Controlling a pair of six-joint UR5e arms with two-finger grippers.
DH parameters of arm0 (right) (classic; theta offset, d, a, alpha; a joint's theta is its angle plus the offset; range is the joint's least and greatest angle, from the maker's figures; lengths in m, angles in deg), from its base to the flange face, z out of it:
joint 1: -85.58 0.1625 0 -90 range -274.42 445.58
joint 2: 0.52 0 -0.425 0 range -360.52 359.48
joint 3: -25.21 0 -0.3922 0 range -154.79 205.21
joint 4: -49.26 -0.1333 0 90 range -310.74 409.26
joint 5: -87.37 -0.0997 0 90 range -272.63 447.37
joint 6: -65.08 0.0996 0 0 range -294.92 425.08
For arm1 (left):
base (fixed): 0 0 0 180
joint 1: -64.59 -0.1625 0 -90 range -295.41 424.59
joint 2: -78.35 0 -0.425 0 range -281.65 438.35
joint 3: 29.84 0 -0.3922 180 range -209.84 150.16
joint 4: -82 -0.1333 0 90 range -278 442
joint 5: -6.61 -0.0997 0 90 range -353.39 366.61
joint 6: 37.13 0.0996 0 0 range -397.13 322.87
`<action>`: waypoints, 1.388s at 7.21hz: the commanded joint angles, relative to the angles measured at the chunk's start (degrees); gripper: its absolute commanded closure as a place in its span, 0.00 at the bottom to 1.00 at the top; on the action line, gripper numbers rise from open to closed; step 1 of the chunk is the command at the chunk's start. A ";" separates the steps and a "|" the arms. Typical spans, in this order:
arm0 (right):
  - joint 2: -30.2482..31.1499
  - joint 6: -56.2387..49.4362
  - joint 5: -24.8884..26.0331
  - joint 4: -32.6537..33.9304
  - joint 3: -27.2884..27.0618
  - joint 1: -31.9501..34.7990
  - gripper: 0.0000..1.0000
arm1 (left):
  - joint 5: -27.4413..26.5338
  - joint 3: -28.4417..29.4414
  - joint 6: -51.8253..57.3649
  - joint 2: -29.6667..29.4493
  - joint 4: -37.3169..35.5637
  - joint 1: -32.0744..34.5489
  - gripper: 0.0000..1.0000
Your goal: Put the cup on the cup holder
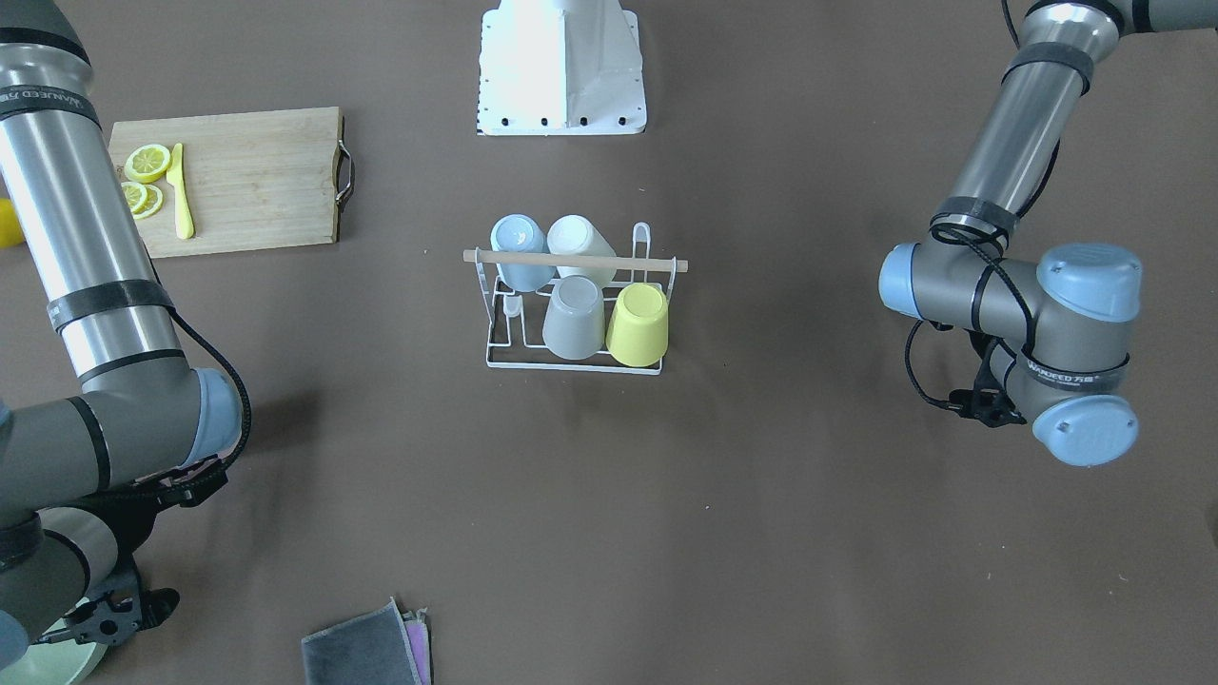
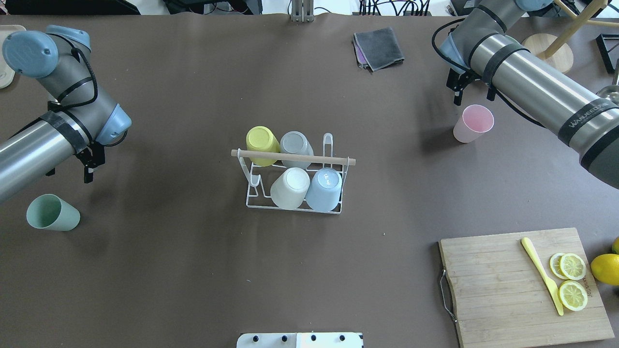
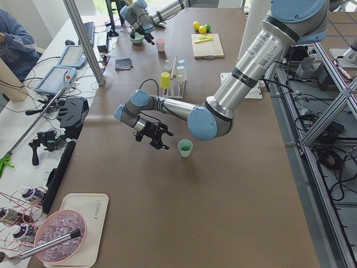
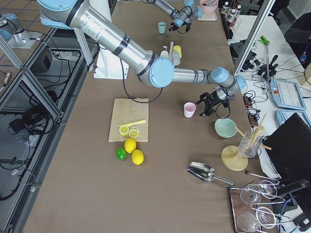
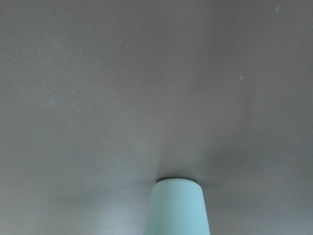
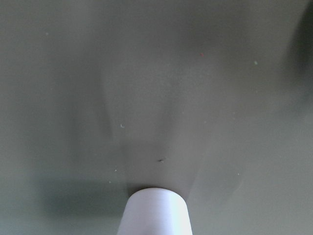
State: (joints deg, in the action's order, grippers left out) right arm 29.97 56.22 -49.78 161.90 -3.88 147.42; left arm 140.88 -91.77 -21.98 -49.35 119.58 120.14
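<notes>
The cup holder [image 2: 251, 195], a white wire rack with a wooden rod across its top, stands mid-table. It carries a yellow [image 2: 262, 139], a grey [image 2: 296, 143], a cream [image 2: 290, 186] and a blue cup [image 2: 325, 187], all upside down. A green cup [image 2: 52, 212] stands upright on the table at the left; my left gripper [image 3: 156, 137] hovers open and empty just beyond it. A pink cup [image 2: 474, 124] stands upright at the right; my right gripper [image 2: 474, 94] hovers open and empty just behind it. Each wrist view shows only its cup's side [image 5: 178, 208] [image 6: 154, 213].
A wooden cutting board [image 2: 503, 285] with lemon slices [image 2: 572, 280] and a yellow knife [image 2: 541, 275] lies at the near right, a lemon [image 2: 605, 268] beside it. A grey cloth [image 2: 378, 47] lies at the far side. A green bowl [image 4: 225, 127] sits near the right gripper.
</notes>
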 commanded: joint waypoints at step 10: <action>-7.72 -0.81 0.22 -4.62 16.24 -4.44 0.00 | -7.35 -0.56 -0.13 1.93 -2.33 -5.10 0.03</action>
State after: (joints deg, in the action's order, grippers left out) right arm 23.16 55.41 -49.76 157.28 10.81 143.92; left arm 133.74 -92.36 -22.16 -47.44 117.17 115.51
